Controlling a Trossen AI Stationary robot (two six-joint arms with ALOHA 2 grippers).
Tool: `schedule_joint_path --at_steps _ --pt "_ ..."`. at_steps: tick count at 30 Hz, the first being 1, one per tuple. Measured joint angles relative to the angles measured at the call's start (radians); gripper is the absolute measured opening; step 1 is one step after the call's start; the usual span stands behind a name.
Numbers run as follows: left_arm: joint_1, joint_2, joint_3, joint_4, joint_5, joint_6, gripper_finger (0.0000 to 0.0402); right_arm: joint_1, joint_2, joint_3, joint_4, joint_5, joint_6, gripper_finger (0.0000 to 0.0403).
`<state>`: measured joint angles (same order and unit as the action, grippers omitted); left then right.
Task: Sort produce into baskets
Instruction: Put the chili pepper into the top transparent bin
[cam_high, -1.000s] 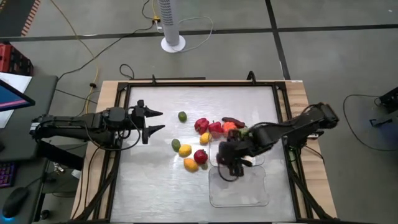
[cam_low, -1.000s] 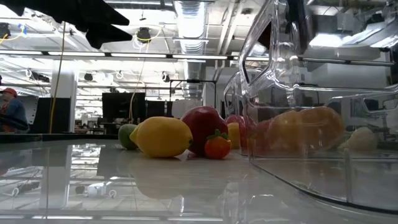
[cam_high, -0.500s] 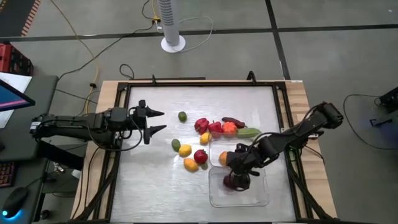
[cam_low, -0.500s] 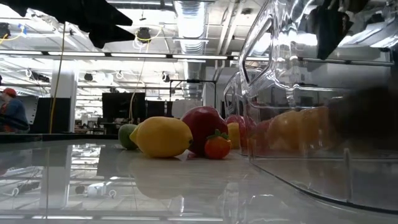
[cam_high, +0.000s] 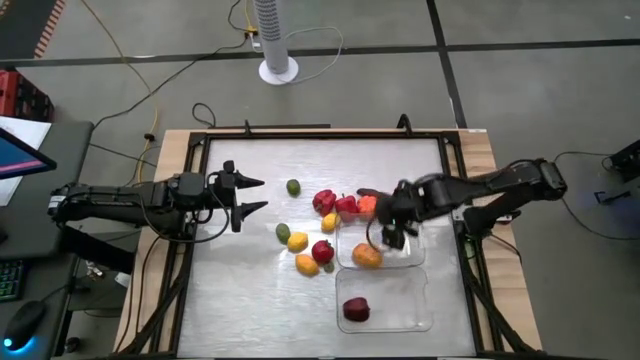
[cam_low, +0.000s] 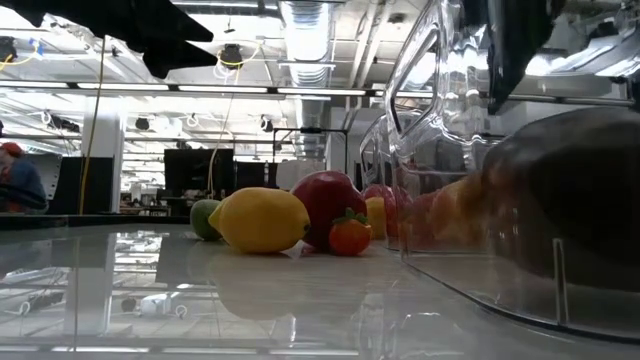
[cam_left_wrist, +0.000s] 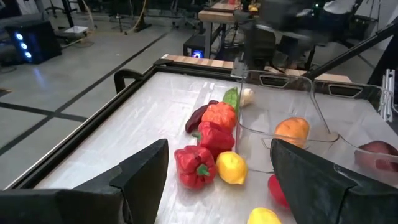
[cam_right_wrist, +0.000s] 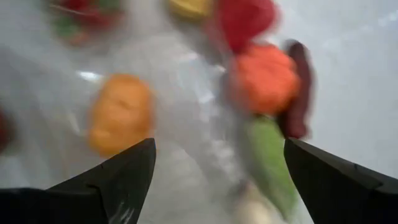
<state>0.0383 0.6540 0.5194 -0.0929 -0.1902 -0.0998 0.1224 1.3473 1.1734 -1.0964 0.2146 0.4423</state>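
Observation:
The produce lies in a cluster at the table's middle: red peppers, an orange pepper, a lemon, a red apple, a lime. Two clear baskets stand side by side, the far one holding an orange fruit, the near one a dark maroon fruit that rests on its floor. My right gripper is open and empty above the far basket's far edge. My left gripper is open and empty at the table's left, pointing at the cluster.
A long green vegetable and a pale one lie by the far basket's far edge, under my right gripper. A dark chili lies behind the orange pepper. A black frame borders the table. Bare table lies at the near left.
My right gripper went down over the near basket with the dark maroon fruit, let it go, then rose and moved toward the table's far edge, over the far basket. The maroon fruit now lies on the near basket's floor.

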Motion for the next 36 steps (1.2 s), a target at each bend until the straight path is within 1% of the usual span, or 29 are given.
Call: schedule_joint_path --at_steps 4,8,13,16,20,24,29,33,36 --pt "0.0 0.0 0.0 0.0 -0.005 0.0 0.0269 -0.185 -0.015 -0.059 -0.004 -0.012 -0.114 0.0379" --pt "0.0 0.0 0.0 0.001 -0.006 0.002 0.0269 -0.367 0.011 -0.084 0.04 -0.085 -0.237 0.0379" --pt "0.0 0.0 0.0 0.0 -0.006 0.009 0.0269 -0.54 0.113 -0.088 0.045 -0.148 -0.363 0.0379" --pt "0.0 0.0 0.0 0.0 -0.006 0.013 0.0269 -0.605 0.19 -0.088 0.056 -0.214 -0.403 0.0379" --pt "0.0 0.0 0.0 0.0 -0.007 0.029 0.0269 -0.631 0.289 -0.088 0.05 -0.266 -0.465 0.0379" --pt "0.0 0.0 0.0 0.0 -0.008 0.051 0.0269 -0.636 0.365 -0.079 0.054 -0.274 -0.513 0.0379" --pt "0.0 0.0 -0.001 0.001 -0.012 0.063 0.0269 -0.635 0.43 -0.063 0.07 -0.275 -0.557 0.0376" --pt "0.0 0.0 -0.001 0.002 -0.019 0.081 0.0269 -0.635 0.46 -0.058 0.09 -0.275 -0.591 0.0357" --pt "0.0 0.0 -0.001 0.005 -0.02 0.092 0.0269 -0.635 0.461 -0.058 0.116 -0.274 -0.608 0.0325"
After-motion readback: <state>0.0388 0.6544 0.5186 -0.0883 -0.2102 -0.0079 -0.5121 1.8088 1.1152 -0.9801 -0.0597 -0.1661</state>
